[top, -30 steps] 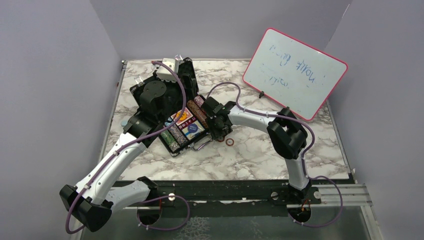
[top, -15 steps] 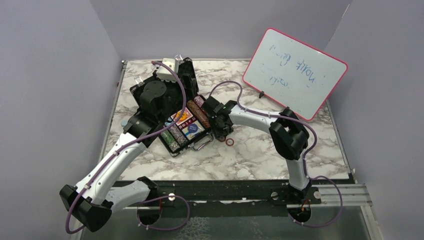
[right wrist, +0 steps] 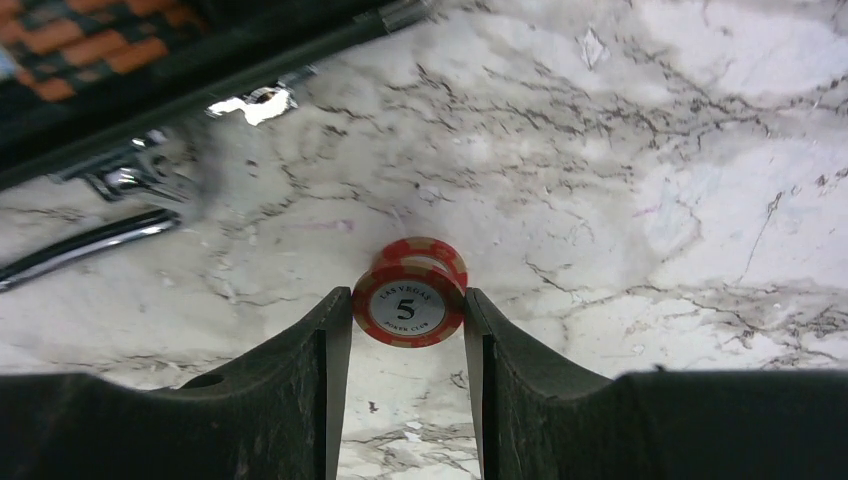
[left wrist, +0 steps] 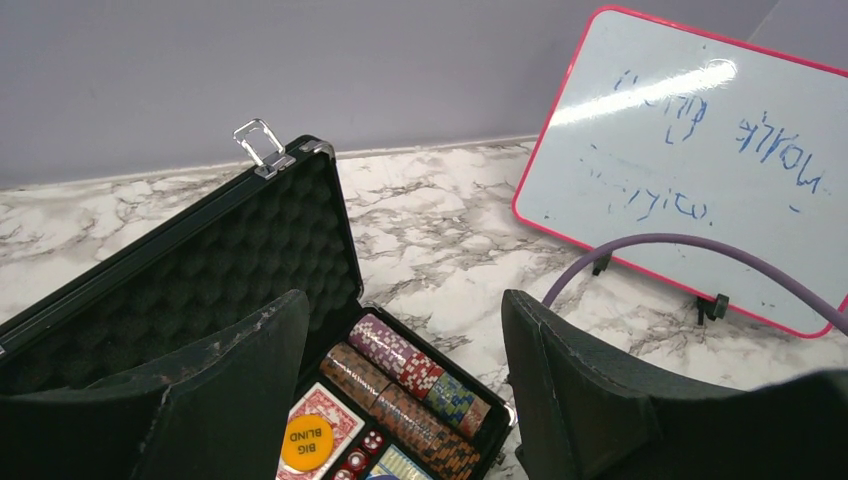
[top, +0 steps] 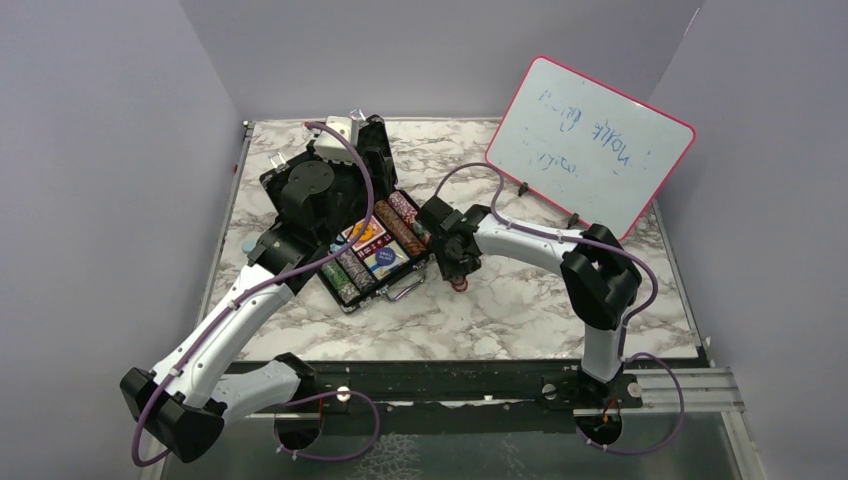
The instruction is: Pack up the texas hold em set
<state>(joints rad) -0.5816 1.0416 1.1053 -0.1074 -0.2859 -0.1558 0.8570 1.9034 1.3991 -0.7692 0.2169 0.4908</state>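
Note:
The black briefcase (top: pixel 350 300) lies open at the table's middle left, its foam lid (left wrist: pixel 200 260) raised. Inside lie rows of striped chips (left wrist: pixel 420 370), a red deck (left wrist: pixel 330 410), red dice (left wrist: pixel 365 445) and an orange "BIG BLIND" button (left wrist: pixel 306 443). My left gripper (left wrist: pixel 400 310) is open and empty above the case, near the lid. My right gripper (right wrist: pixel 408 300) points down at the table just right of the case. Its fingertips touch both sides of a small red "5" chip, held above another chip. The case's silver handle (right wrist: pixel 90 245) lies to its left.
A pink-framed whiteboard (top: pixel 590 145) stands at the back right on small feet. A small light-blue object (top: pixel 247 244) lies by the table's left edge. A latch (left wrist: pixel 258 145) sticks up from the lid. Purple cables run along both arms.
My right gripper has moved slightly right and up, above a red chip lying on the marble, and now partly covers it in the top view. The left arm has not moved.

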